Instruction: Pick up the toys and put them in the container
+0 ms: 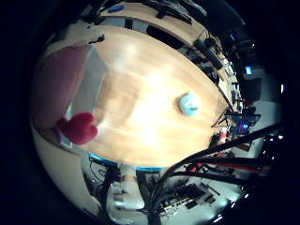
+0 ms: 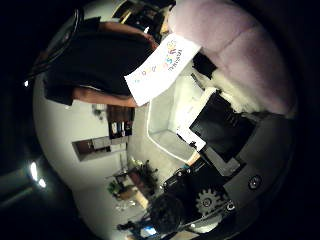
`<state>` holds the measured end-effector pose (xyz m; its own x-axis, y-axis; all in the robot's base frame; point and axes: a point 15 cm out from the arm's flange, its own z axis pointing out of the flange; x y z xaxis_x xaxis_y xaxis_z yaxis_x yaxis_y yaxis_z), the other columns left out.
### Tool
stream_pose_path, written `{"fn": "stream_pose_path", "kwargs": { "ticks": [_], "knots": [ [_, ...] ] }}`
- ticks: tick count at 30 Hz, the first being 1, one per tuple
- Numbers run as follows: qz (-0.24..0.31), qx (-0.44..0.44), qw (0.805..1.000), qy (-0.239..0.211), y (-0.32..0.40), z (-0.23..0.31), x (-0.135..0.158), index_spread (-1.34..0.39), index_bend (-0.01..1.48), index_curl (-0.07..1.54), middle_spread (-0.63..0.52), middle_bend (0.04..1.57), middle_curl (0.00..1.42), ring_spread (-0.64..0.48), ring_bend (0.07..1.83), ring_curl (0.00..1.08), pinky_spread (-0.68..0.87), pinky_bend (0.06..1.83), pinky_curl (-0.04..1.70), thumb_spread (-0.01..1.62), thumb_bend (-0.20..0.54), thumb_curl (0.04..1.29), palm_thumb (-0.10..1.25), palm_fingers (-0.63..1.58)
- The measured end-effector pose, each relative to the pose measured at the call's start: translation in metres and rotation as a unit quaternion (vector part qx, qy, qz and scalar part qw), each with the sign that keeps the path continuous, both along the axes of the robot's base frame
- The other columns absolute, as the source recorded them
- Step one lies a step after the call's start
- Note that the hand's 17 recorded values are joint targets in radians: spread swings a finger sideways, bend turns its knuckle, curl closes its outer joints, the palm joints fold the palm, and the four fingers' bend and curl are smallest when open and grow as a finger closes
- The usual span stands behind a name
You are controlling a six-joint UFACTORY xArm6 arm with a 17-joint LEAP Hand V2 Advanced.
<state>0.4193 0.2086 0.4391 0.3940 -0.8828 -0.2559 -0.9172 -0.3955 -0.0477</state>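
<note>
A pink plush toy (image 2: pixel 240 45) with a white printed tag (image 2: pixel 160 68) fills much of the thumb side view, close to the palm. My right hand (image 2: pixel 215 125) has white and black fingers curled against it. In the little finger side view the same pink plush (image 1: pixel 58 80) hangs over a clear container (image 1: pixel 97 80) at the end of a wooden table (image 1: pixel 150 70). The plush's red heart hangs over the container's near corner. A small light-blue toy (image 1: pixel 189 103) lies on the tabletop, away from the container.
The wooden table is long, with dark desks and equipment (image 1: pixel 211 52) beyond its far edge. Black arm parts (image 1: pixel 220 164) cross below the table's near edge. The thumb side view looks across the room at a person in a black shirt, pale walls and shelves (image 2: pixel 110 125).
</note>
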Motion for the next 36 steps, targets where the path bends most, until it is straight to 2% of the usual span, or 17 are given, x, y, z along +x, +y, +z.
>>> {"fn": "stream_pose_path", "kwargs": {
  "ticks": [14,20,28,31,33,36],
  "knots": [
    [0.097,-0.002,0.995,-0.033,0.095,-0.002,-0.03,-0.58,0.18,0.72,-0.41,0.73,0.72,-0.33,1.2,0.48,-0.53,1.16,0.42,1.0,-0.017,0.43,1.16,1.16],
    [0.125,-0.03,0.988,-0.08,0.114,-0.005,-0.025,-0.58,0.18,0.73,-0.41,0.75,0.72,-0.33,1.2,0.48,-0.55,1.13,0.41,1.01,-0.017,0.43,1.13,1.16],
    [0.136,-0.035,0.987,-0.075,0.121,-0.013,-0.028,-0.59,0.19,0.74,-0.4,0.75,0.71,-0.33,1.19,0.48,-0.58,1.09,0.4,1.04,-0.023,0.43,1.08,1.16],
    [0.135,-0.036,0.987,-0.073,0.12,-0.015,-0.026,-0.59,0.2,0.75,-0.4,0.73,0.71,-0.33,1.18,0.47,-0.59,1.08,0.4,1.07,-0.061,0.4,0.95,1.14],
    [0.135,-0.039,0.988,-0.069,0.117,-0.018,-0.026,-0.59,0.2,0.76,-0.4,0.71,0.7,-0.35,1.15,0.46,-0.59,1.07,0.39,1.08,-0.085,0.36,0.81,1.11],
    [0.136,-0.041,0.988,-0.066,0.117,-0.02,-0.025,-0.59,0.17,0.74,-0.4,0.68,0.69,-0.36,1.12,0.45,-0.58,1.06,0.39,1.08,-0.075,0.31,0.62,1.05]
  ]
}}
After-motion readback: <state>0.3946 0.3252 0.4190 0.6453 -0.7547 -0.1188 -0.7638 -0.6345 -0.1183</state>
